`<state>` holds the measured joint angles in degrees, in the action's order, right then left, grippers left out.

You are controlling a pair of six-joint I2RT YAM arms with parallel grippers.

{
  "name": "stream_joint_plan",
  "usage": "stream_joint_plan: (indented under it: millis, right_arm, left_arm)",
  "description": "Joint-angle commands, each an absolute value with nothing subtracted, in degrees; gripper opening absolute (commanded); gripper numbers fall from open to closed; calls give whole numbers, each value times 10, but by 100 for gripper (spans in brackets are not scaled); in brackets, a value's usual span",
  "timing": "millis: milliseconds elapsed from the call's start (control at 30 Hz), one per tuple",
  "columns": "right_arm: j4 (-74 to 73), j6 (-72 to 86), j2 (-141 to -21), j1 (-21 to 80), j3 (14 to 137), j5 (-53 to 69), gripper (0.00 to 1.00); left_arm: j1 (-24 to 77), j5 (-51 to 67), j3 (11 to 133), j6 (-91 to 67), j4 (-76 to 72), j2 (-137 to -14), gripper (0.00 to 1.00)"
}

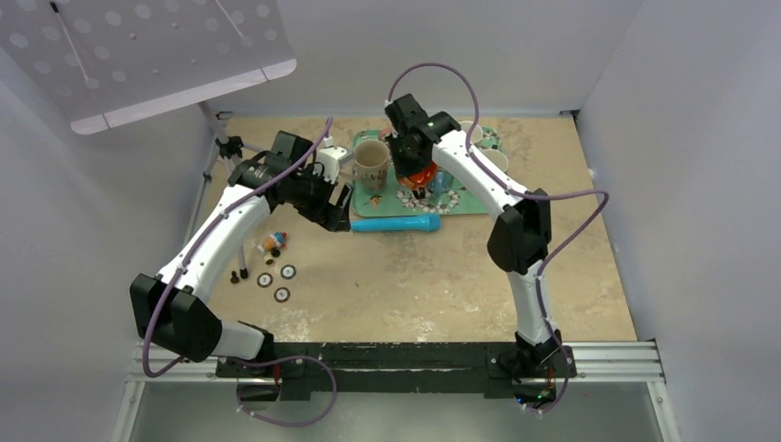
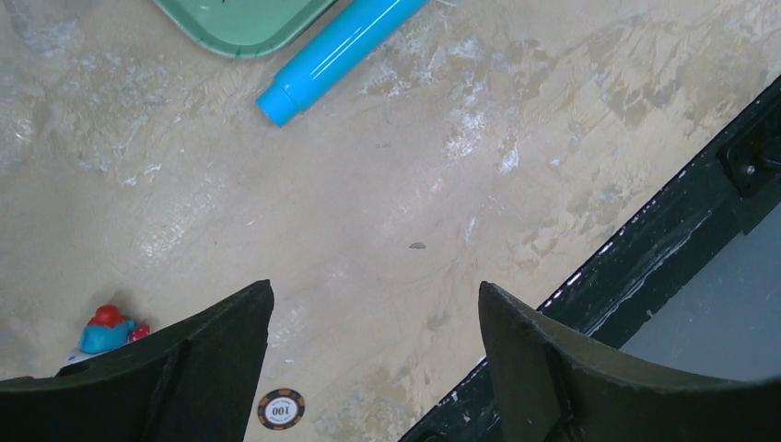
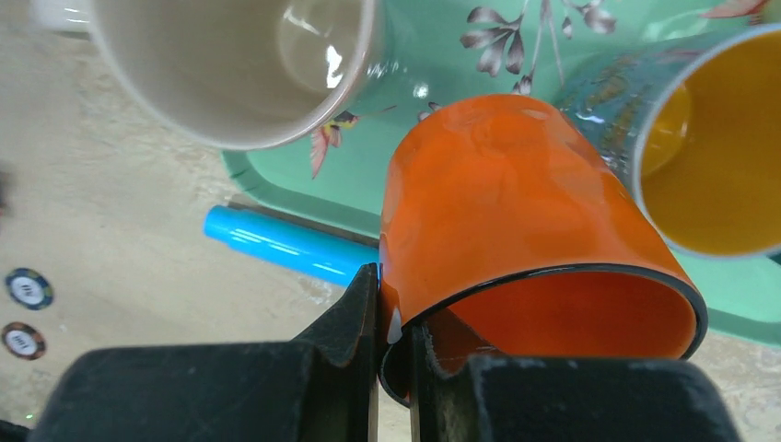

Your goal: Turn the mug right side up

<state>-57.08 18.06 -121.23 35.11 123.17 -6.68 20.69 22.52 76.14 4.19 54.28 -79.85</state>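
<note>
The right gripper (image 3: 392, 308) is nearly shut, pinching the rim of the orange mug (image 3: 516, 212) with one finger outside the wall and the other inside. The mug is tilted over the near part of the green tray (image 3: 433, 55), its opening turned back toward the wrist camera and its base pointing away. I cannot tell whether it touches the tray. A beige mug (image 3: 230, 64) stands upright on the left end of the tray, and a teal mug with a yellow inside (image 3: 709, 157) stands just beside the orange one on the right. A blue tube (image 3: 285, 247) lies on the surface (image 2: 368, 203) along the tray's near edge.

The left gripper (image 2: 373, 290) is wide open with nothing in it, hanging over bare surface left of the tube. Below it lie a round chip (image 2: 281, 408) and a small red and blue toy (image 2: 106, 330).
</note>
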Motion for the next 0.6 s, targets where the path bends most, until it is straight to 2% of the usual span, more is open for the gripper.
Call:
stream_joint_plan:
  millis: [0, 167, 467, 567]
  right_arm:
    - [-536, 157, -1228, 351, 1276, -39, 0]
    - [-582, 179, -1290, 349, 1312, -73, 0]
    - [-572, 188, -1342, 343, 1325, -53, 0]
    - [-571, 188, -1355, 340, 1335, -38, 20]
  left_arm:
    - [206, 223, 762, 63, 517, -773, 85]
    - [206, 223, 756, 69, 516, -766, 85]
    - [205, 225, 756, 70, 514, -767, 85]
    - [206, 224, 755, 72, 514, -766, 85]
